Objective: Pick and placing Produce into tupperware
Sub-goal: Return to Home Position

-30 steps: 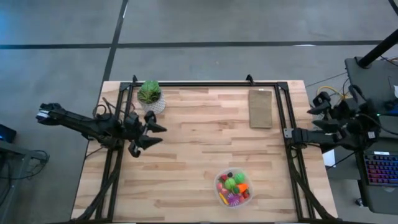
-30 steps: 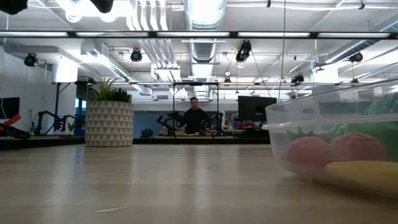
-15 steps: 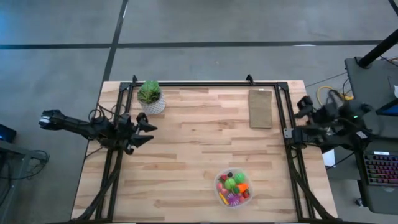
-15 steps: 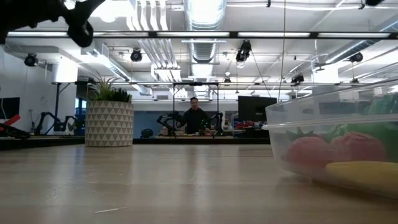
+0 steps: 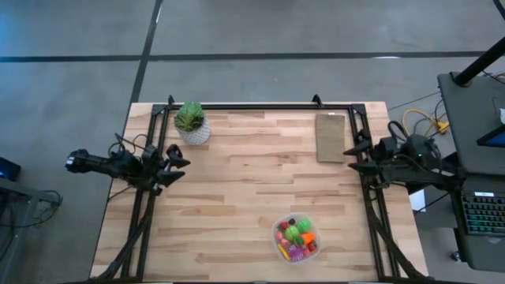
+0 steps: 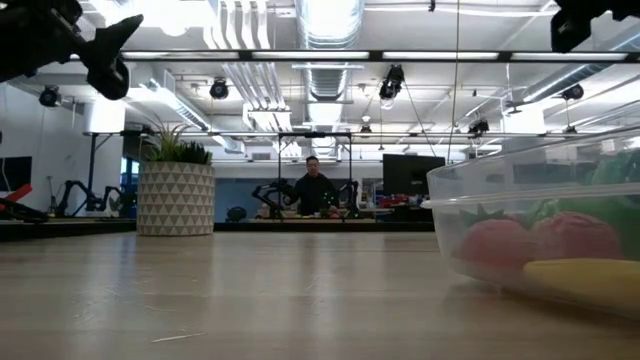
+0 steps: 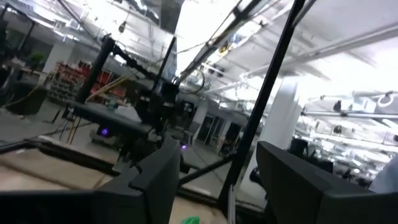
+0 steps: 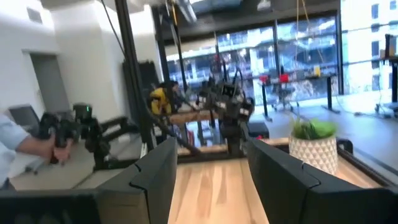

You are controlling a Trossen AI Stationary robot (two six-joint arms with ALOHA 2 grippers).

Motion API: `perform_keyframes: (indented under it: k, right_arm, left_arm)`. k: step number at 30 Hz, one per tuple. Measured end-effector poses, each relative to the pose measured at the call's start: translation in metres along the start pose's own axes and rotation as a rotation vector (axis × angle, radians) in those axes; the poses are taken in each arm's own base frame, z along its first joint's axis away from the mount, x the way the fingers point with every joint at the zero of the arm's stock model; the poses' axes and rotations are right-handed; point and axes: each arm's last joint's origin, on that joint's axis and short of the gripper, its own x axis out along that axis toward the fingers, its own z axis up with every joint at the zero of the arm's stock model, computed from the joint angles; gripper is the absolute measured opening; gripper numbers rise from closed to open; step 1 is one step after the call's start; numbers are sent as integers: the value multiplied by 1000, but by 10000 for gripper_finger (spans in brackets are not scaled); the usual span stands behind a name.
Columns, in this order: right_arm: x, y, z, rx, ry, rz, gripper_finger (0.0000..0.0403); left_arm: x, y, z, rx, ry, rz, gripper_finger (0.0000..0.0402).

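Note:
The tupperware [image 5: 295, 238], a clear round bowl, stands near the table's near edge, right of centre, and fills the right of the low view [image 6: 540, 225]. The produce [image 5: 297, 235] lies piled inside it: green balls, orange, magenta and red pieces, with red and yellow pieces showing through the wall [image 6: 560, 250]. My left gripper [image 5: 178, 162] hangs open over the table's left edge, far from the bowl, and shows at the low view's upper left [image 6: 100, 50]. My right gripper [image 5: 355, 156] hangs open over the right edge, beside the tan board. Both hold nothing.
A potted plant [image 5: 192, 122] stands at the far left corner, close to my left gripper. A flat tan board [image 5: 331, 136] lies at the far right. A black frame [image 5: 260, 106] rims the table. A person [image 8: 18, 149] shows beyond the table.
My left gripper has drawn back toward the table's left edge and come lower. My right arm has unfolded from beyond the right edge, bringing its gripper toward the table's left, over the right rail. The bowl and produce have stayed put.

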Motion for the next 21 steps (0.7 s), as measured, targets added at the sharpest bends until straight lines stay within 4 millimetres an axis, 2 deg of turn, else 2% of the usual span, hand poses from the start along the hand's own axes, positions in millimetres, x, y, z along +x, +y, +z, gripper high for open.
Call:
perform_keyframes:
  k: [9, 17, 21]
  right_arm:
    - [17, -12, -41, 21, -48, -1, 187]
    - [24, -22, -80, 28, -40, -10, 187]
    - [25, -24, -91, 40, -24, -13, 187]
  left_arm:
    - [0, 3, -8, -114, 78, 39, 199]
    - [-1, 4, -9, -120, 81, 41, 199]
    - [-1, 4, -9, -121, 84, 43, 199]
